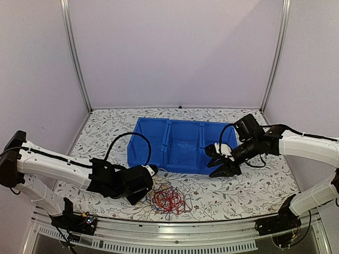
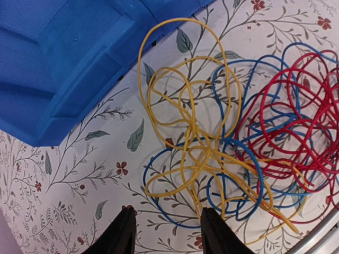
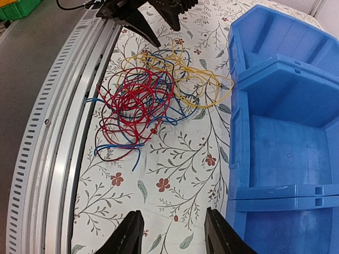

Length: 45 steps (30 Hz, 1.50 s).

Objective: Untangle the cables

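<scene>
Left hand (image 2: 167,233), cables (image 2: 238,137): yellow toward bin (image 2: 63,63)

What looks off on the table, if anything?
The cables, red, yellow and blue, lie knotted in one heap beside the blue bin; a few loops reach the aluminium rail at the near edge. Nothing else looks damaged.

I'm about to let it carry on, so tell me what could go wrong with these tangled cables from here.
The red, blue and yellow cables are interwoven, so pulling one strand could drag the whole clump or tighten knots. The red loops lie at the slotted metal rail and could catch in it.
</scene>
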{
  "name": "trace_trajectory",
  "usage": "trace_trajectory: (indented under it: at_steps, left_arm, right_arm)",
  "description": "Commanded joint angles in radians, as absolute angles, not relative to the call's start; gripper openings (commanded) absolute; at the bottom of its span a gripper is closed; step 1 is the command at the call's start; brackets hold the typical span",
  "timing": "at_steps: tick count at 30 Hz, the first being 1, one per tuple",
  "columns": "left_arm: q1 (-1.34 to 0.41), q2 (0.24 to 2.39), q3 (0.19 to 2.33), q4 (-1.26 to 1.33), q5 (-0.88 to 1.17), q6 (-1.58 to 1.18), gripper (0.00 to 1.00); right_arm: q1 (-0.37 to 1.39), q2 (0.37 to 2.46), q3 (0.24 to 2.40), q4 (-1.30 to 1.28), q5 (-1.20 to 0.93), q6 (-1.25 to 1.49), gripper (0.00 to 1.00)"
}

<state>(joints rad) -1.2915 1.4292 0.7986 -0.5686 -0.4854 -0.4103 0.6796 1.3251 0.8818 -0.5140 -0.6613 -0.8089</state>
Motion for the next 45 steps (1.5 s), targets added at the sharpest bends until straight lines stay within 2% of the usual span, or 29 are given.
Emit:
trace_trajectory:
  at_steps: [1, 7, 13, 16, 18, 24, 33, 41, 45]
  left_arm:
    - [-1.283, 1.487, 0.850, -0.543, -0.576, -0.343, 0.41]
    - [-1.219, 1.509, 0.846, -0.491, -0.598, -0.261, 0.34]
    - [-1.216, 1.498, 0.821, -0.390, -0.560, -0.151, 0.13]
    - [-1.217, 1.478, 0.786, -0.333, -0.549, -0.118, 0.08]
    - [-1.217, 1.442, 0.754, -0.279, -0.548, -0.101, 0.01]
    - [-1.228, 1.271, 0.766, -0.252, -0.560, -0.100, 0.00]
    - [-1.249, 0.985, 0.763, -0.146, -0.558, -0.041, 0.00]
    - [-1.252, 0.958, 0.752, -0.101, -0.500, -0.053, 0.00]
    - [-1.258, 0.975, 0.740, -0.057, -0.492, -0.060, 0.00]
  right_arm:
    - [0.684, 1.296, 0.864, -0.483, -0.621, -0.809, 0.43]
    - [0.684, 1.294, 0.853, -0.468, -0.588, -0.788, 0.43]
    - [0.684, 1.293, 0.847, -0.459, -0.570, -0.788, 0.43]
    - [0.684, 1.297, 0.847, -0.458, -0.569, -0.786, 0.43]
    - [0.684, 1.298, 0.847, -0.456, -0.577, -0.783, 0.42]
    - [0.684, 1.302, 0.914, -0.431, -0.610, -0.737, 0.39]
    - [0.701, 1.380, 1.275, -0.492, -0.814, -0.569, 0.54]
    - [0.838, 1.604, 1.532, -0.506, -0.867, -0.420, 0.58]
    - [0.893, 1.717, 1.572, -0.472, -0.896, -0.354, 0.54]
